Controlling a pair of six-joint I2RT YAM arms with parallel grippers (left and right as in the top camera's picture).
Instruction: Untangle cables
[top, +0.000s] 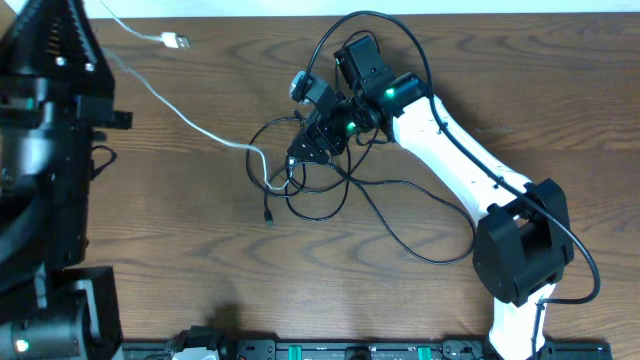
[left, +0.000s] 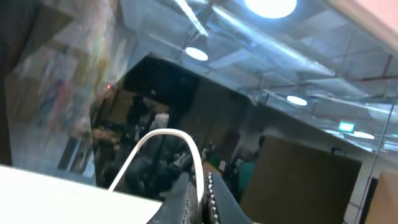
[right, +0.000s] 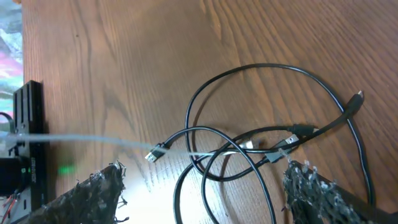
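The white cable (top: 190, 120) runs from the left arm across the wooden table to a tangle in the middle, and its plug (top: 178, 41) lies at the top left. The black cable (top: 400, 230) loops widely around the tangle (top: 300, 180). My left gripper (left: 202, 186) points up toward the ceiling and is shut on the white cable (left: 161, 134). In the overhead view its fingers are out of frame. My right gripper (top: 303, 150) hovers open over the tangle. In the right wrist view its fingers (right: 205, 186) straddle black cable loops (right: 261, 99) and a small plug (right: 157, 153).
The bulky black left arm (top: 45, 130) fills the table's left side. The white right arm (top: 450, 150) reaches in from the front right, with a thicker black cord (top: 585, 260) by its base. A black rail (top: 350, 350) lines the front edge.
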